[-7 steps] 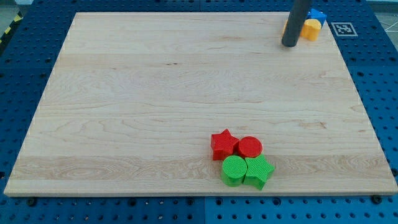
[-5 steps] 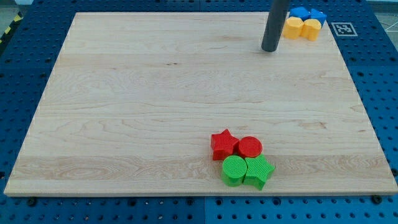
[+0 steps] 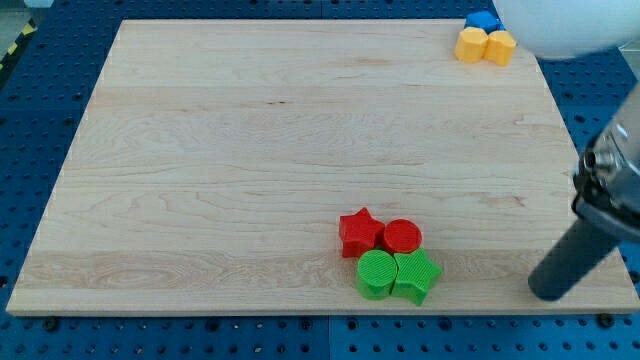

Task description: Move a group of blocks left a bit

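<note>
A red star block (image 3: 359, 232), a red round block (image 3: 403, 237), a green round block (image 3: 377, 274) and a green star block (image 3: 416, 276) sit packed together near the view's bottom, right of centre. My tip (image 3: 549, 293) rests on the board to the view's right of this group, well apart from the green star. The rod rises up and to the right from it.
Two yellow blocks (image 3: 484, 46) and a blue block (image 3: 483, 20) sit in the board's top right corner; the arm's white body (image 3: 560, 25) covers that corner's edge. The wooden board (image 3: 250, 150) lies on a blue perforated table.
My tip has left the top right corner by the yellow and blue blocks and now stands at the bottom right, beside the red and green group. No block has moved.
</note>
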Motion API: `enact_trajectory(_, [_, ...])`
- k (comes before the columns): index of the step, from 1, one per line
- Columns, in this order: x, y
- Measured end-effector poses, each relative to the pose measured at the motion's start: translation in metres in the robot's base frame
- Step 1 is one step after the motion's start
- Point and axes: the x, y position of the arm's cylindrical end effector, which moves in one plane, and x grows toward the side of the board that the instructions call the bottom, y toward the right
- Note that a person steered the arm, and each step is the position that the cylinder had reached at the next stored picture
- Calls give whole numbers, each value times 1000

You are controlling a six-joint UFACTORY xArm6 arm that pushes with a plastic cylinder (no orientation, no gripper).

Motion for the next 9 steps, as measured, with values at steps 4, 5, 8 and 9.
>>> enact_trajectory(4, [1, -109])
enact_trajectory(5, [1, -156])
enact_trajectory(8, [1, -128])
enact_trajectory(9, [0, -122])
